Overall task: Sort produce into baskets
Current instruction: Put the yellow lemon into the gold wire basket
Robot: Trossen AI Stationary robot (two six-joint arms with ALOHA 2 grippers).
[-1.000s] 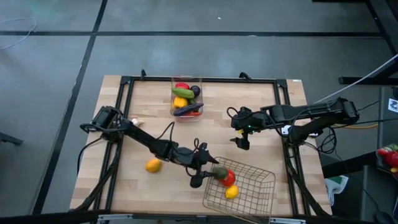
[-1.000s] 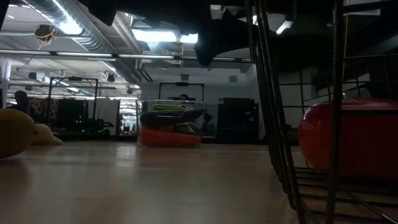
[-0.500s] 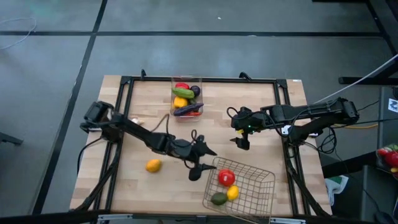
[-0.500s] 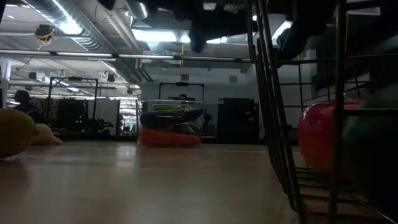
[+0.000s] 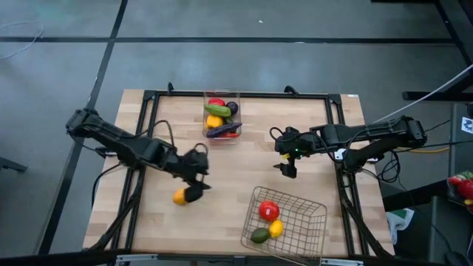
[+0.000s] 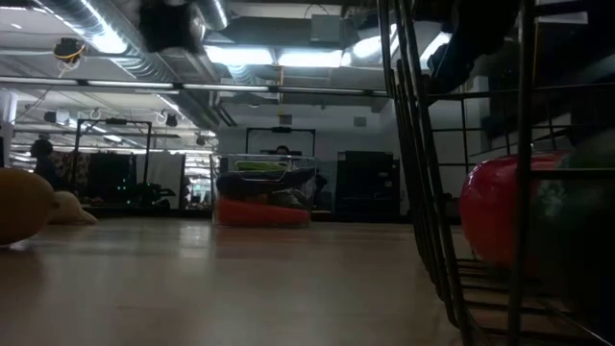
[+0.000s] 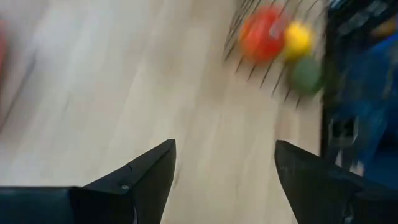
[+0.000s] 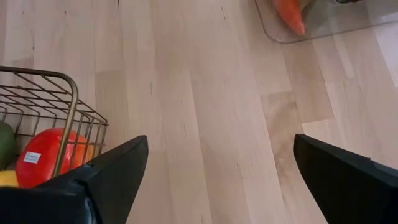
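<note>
- Left gripper (image 5: 194,186) hangs over the table at about 8 o'clock from the table's middle, right beside the orange-yellow fruit (image 5: 180,196), which lies loose on the wood.
- In the left wrist view its 2 dark fingers (image 7: 146,177) stand apart with nothing but bare table between them, so the hand is open and empty.
- The wire basket (image 5: 310,222) sits at about 5 o'clock and holds 3 pieces: a red one (image 5: 268,210), a yellow one (image 5: 276,228) and a green one (image 5: 259,236).
- The clear bin (image 5: 222,94) stands at 12 o'clock, packed with red, green, yellow and purple produce.
- Right gripper (image 5: 287,168) waits at about 3 o'clock, fingers (image 8: 109,174) spread wide, holding nothing; its own camera sees the basket's edge and a corner of the bin.
- My read: the step in hand is the pickup of that last loose orange-yellow fruit. A small pale piece (image 5: 160,145) also lies near the table's 9 o'clock edge, so at least 2 items look unsorted.
- Next move calls for the left gripper to centre its open fingers over the fruit, drop until they straddle it, then close.
- The fruit looks round and smooth, so an off-centre pinch could squirt it away across the wood.
- Which container it belongs in I cannot tell from here.
</note>
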